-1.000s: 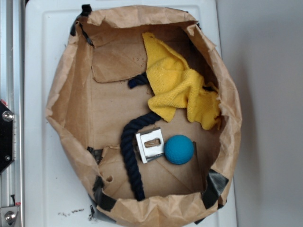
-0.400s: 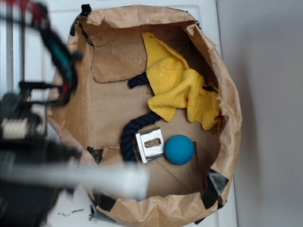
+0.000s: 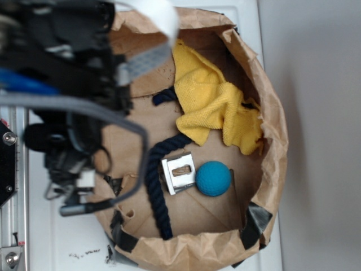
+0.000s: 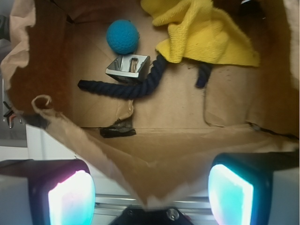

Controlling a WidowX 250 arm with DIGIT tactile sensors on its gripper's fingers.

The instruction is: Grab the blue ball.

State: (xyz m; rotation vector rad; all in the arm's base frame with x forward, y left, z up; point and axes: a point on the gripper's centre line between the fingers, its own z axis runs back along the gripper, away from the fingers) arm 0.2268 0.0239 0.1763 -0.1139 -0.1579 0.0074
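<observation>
Exterior view: the robot arm [image 3: 73, 84] fills the upper left of the frame as a dark, blurred mass of housing and cables, covering the left wall of the brown paper bag [image 3: 271, 113] and part of the white worktop [image 3: 45, 237]. The jaws themselves cannot be made out here. Inside the bag, lower centre, the blue ball [image 3: 214, 178] rests on the bag floor, touching the right side of the silver metal block [image 3: 179, 172]. The dark navy rope [image 3: 156, 189] curves past the block's left side; its upper stretch disappears under the yellow cloth [image 3: 217, 104], which lies at the upper right of the bag. No writing is legible.

Wrist view: the jaws [image 4: 150, 197] stand wide apart with nothing between them, only the glowing fingertips [image 4: 71, 199] showing at the bottom corners, cut off by the frame edge. The crumpled near rim of the bag [image 4: 140, 164] lies between them. The ball [image 4: 122, 37] sits at upper centre, well apart from the jaws, just above the block [image 4: 127, 68], with the rope [image 4: 131, 86] beneath and the cloth [image 4: 206, 33] at the upper right
</observation>
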